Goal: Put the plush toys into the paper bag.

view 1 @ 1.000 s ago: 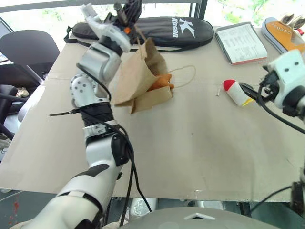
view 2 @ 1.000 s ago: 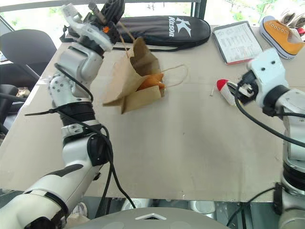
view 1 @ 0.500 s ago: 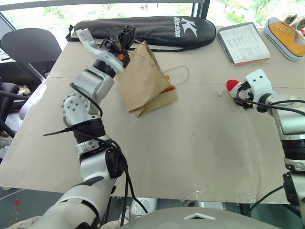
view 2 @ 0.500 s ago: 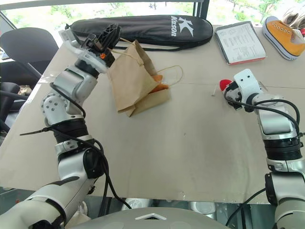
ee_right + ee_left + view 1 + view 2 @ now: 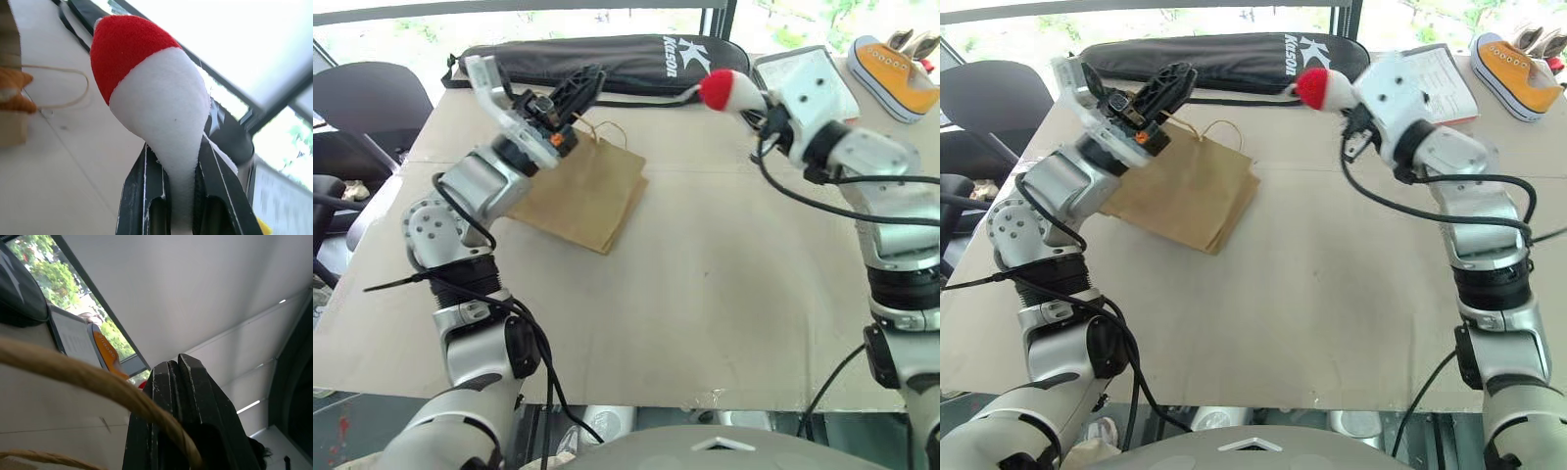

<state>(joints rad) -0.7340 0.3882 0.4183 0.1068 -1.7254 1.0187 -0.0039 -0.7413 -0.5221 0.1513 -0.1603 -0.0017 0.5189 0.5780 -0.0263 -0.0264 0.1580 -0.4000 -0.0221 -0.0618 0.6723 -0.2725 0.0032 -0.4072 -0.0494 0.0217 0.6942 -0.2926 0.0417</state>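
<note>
My right gripper (image 5: 750,102) is shut on the white plush toy (image 5: 725,89) with the red top, holding it in the air above the table's far side, to the right of the paper bag (image 5: 583,192). In the right wrist view the toy (image 5: 151,93) is pinched between both fingers (image 5: 139,196). The brown bag slumps nearly flat on the table. My left gripper (image 5: 580,84) is shut on one of the bag's cord handles (image 5: 73,374), raised above the bag's far edge. An orange-brown fuzzy thing (image 5: 10,90) shows at the bag's mouth.
A long black racket case (image 5: 607,54) lies along the table's far edge. A booklet (image 5: 803,69) and an orange sneaker (image 5: 901,73) sit at the far right. A dark chair (image 5: 372,98) stands off the table's left side. The cardboard-covered table (image 5: 705,294) is bare toward me.
My right gripper closed on the white toy, lifted it off the table and carried it left toward the bag. My left hand drew back and down, and the bag sank flatter.
</note>
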